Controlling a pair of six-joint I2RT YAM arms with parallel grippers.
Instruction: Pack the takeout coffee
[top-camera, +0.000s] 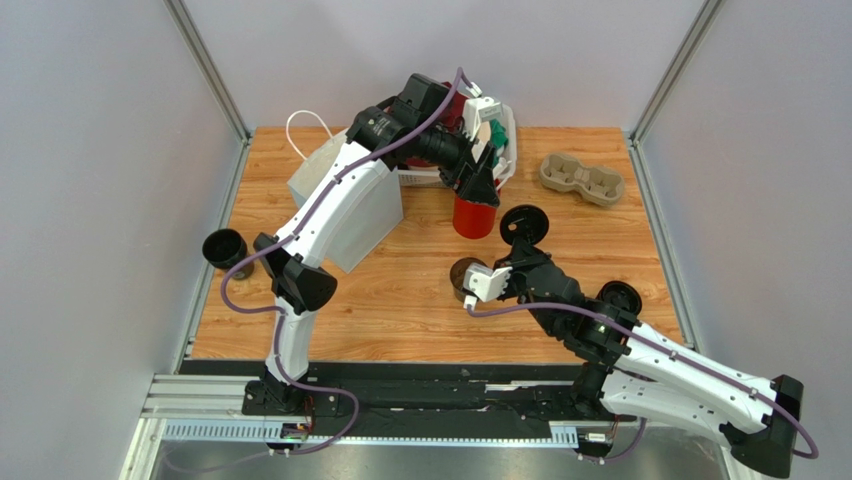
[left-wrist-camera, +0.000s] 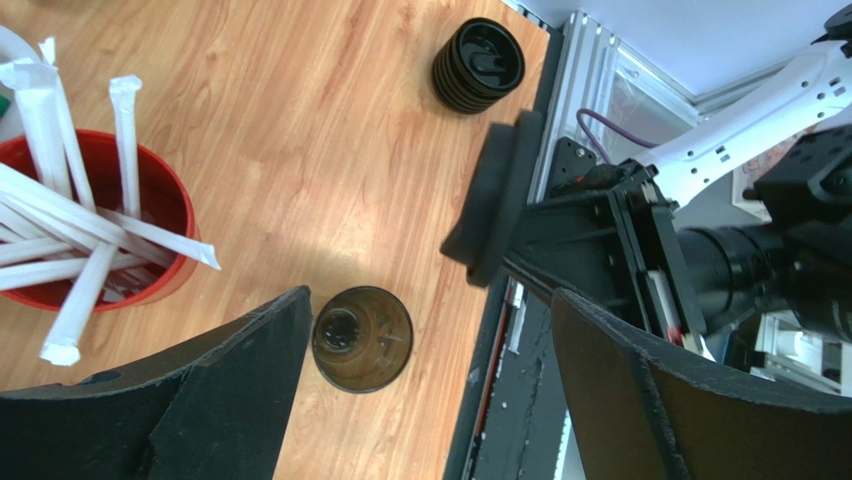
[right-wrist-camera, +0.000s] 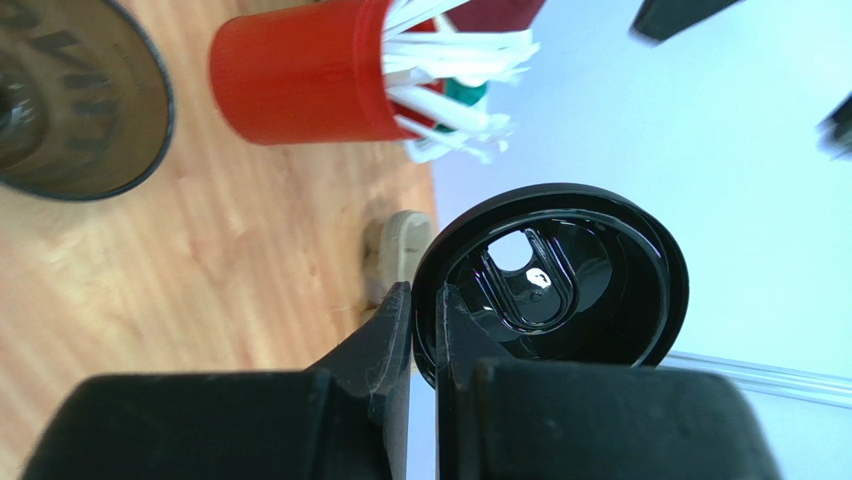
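The right pincer (right-wrist-camera: 425, 300) is pressed onto the rim of the lid (right-wrist-camera: 560, 280), a glossy black plastic disc with a moulded ridge and a sip hole. It holds the lid on edge above the wood-grain worktop (top-camera: 400, 300). Just left of it and slightly nearer, the coffee cup (top-camera: 463, 275) stands upright and uncovered, small, round, dark brown-black with a brownish inside. Farther off, the left pincer (top-camera: 480, 185) is spread wide above a red cup (top-camera: 474, 216) of paper-wrapped straws (right-wrist-camera: 450, 70).
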